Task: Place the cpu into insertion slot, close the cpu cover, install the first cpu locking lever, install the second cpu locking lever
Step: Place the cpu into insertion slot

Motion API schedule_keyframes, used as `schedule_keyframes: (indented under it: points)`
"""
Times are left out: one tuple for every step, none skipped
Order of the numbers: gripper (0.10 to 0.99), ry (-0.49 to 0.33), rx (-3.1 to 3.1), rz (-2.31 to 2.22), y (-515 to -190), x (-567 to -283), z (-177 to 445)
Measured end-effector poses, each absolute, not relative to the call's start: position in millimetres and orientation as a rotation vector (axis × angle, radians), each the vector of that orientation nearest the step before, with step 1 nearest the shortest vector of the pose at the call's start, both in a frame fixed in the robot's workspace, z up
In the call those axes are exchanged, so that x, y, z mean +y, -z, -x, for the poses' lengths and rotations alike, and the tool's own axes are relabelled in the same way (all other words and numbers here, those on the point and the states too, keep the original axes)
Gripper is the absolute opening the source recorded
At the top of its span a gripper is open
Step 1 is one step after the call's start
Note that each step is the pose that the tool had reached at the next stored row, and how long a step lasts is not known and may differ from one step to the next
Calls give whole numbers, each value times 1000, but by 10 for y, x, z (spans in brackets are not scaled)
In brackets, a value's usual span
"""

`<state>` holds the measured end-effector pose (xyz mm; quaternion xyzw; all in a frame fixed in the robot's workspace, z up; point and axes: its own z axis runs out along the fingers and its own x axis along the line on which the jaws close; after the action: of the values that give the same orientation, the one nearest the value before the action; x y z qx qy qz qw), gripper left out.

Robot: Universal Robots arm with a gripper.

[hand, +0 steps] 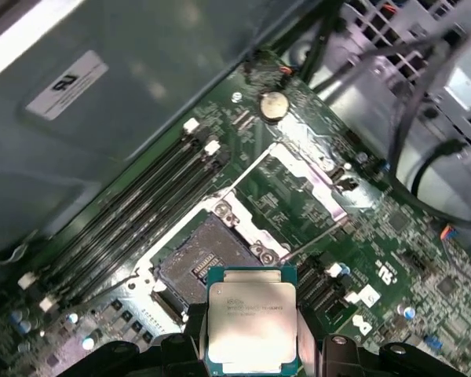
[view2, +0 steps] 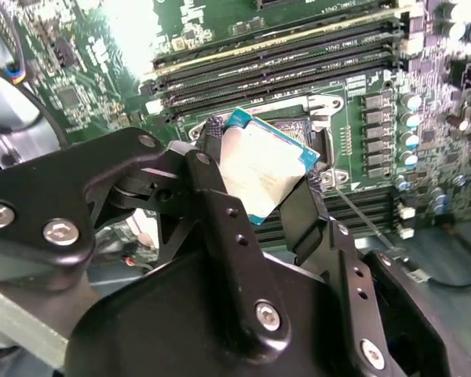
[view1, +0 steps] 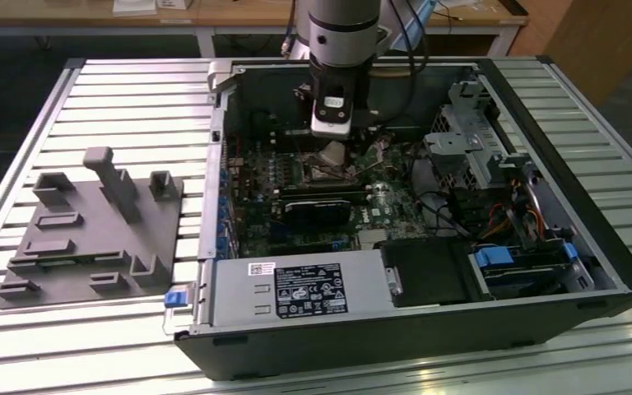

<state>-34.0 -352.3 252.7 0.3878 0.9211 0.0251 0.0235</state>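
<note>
Item: gripper [view2: 263,153], clamped on two opposite edges of the cpu [hand: 251,318], which is held face up above the board, near the insertion slot [hand: 200,259] but not in it. Slot bare; cpu cover [hand: 318,173] swung open beside it. Handling, by judgement: square chip edges to the socket rim, keep it level (tilt is hard to gauge here), lower straight, never slide across contacts.

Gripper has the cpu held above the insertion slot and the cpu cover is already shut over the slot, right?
Not quite. The gripper does hold the cpu above the insertion slot, but the cpu cover is swung open, leaving the slot bare, as the first wrist view shows.
</note>
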Motion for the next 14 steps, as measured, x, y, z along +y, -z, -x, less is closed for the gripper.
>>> schedule_keyframes:
  points:
    - [541,-77,2840,-1224,-2527,-3523,340]
    - [541,-76,2830,-1247,-2526,-3523,340]
    - [541,-75,2820,-1269,-2525,-3523,340]
    - [541,-74,2809,-1291,-2525,-3523,340]
    - [541,-73,2798,-1313,-2524,-3523,340]
    - [541,-72,2788,-1335,-2523,-3523,340]
    - [541,-71,2777,-1356,-2522,-3523,340]
    - [541,-70,2766,-1377,-2522,-3523,340]
    - [541,-69,2755,-1398,-2521,-3523,340]
    - [541,-68,2743,-1421,-2520,-3523,340]
    - [541,-67,2733,-1439,-2520,-3523,340]
    - [541,-65,2720,-1462,-2520,-3523,340]
    - [541,-64,2709,-1482,-2519,-3523,340]
    - [541,-63,2697,-1502,-2518,-3523,340]
